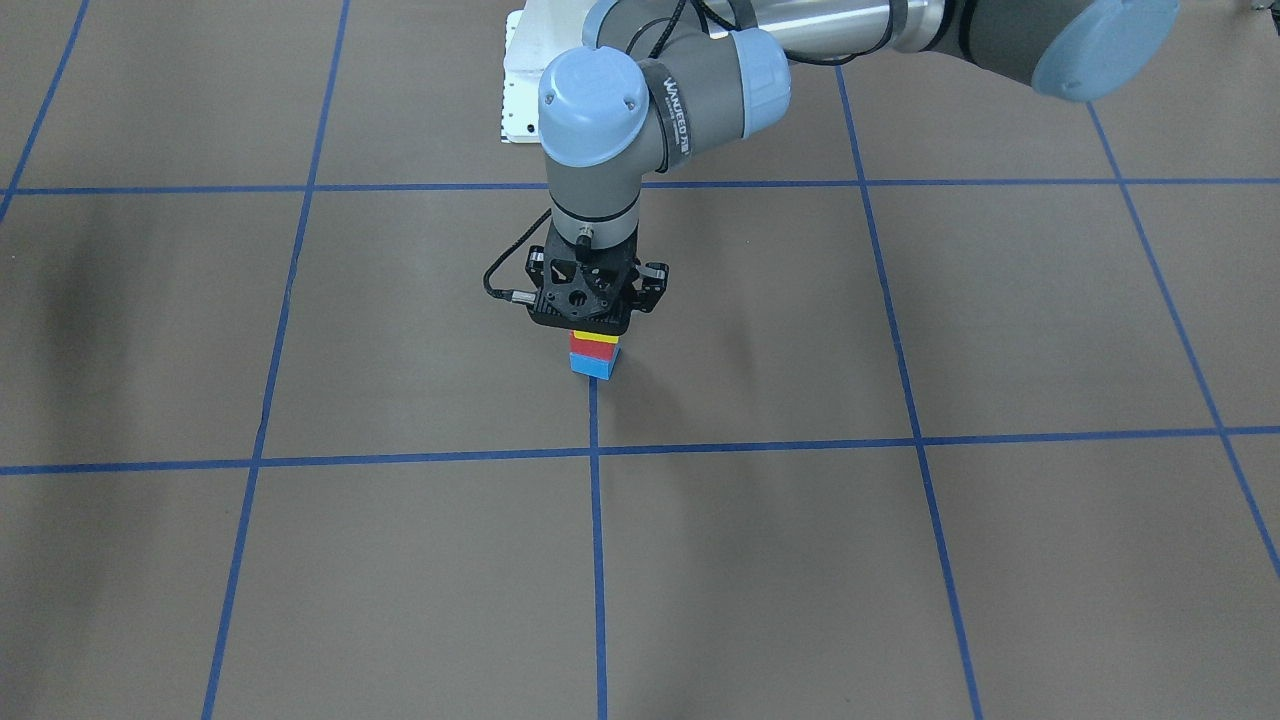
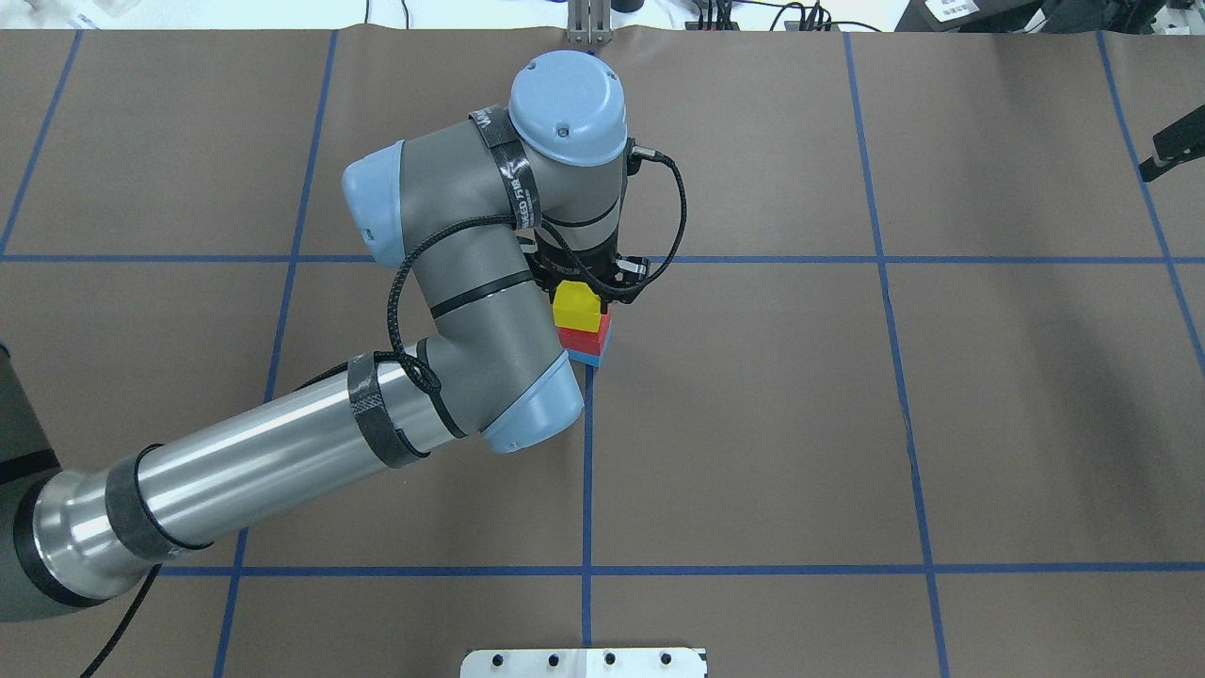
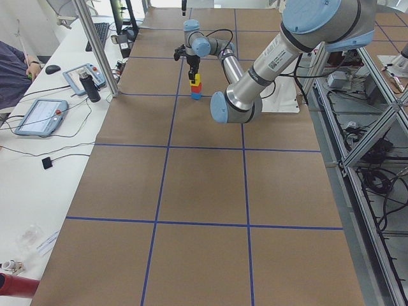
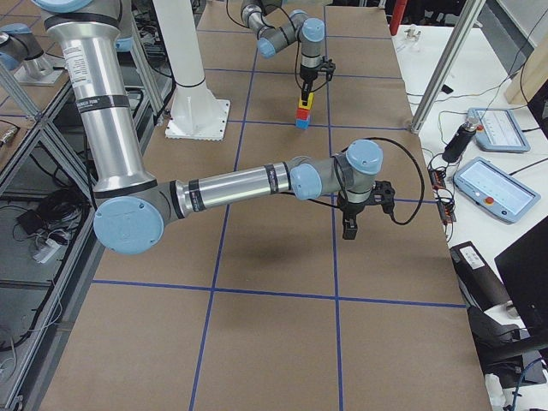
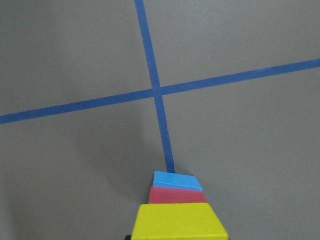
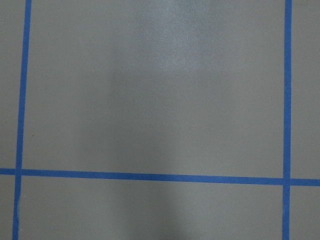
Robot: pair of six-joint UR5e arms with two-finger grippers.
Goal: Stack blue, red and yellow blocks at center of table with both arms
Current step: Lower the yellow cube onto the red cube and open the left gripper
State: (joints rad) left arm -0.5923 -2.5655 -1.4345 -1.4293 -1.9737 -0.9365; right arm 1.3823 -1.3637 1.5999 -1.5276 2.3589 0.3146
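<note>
Yellow block (image 2: 577,306) on red block (image 2: 584,336) on blue block (image 2: 589,358), left gripper (image 1: 590,322) low over the stack, gripping the yellow block, right gripper (image 4: 349,229) well apart over bare table (image 2: 847,424), empty

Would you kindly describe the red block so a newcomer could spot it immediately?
At the brown table's middle, the left gripper is over a three-block stack. The red block is the middle one, under the yellow block and atop the blue block.

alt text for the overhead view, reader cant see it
Three blocks stand stacked near the middle of the brown table, on a blue tape line: blue block under red block under yellow block. The left arm reaches in from the lower left, with the left gripper at the yellow block.
</note>
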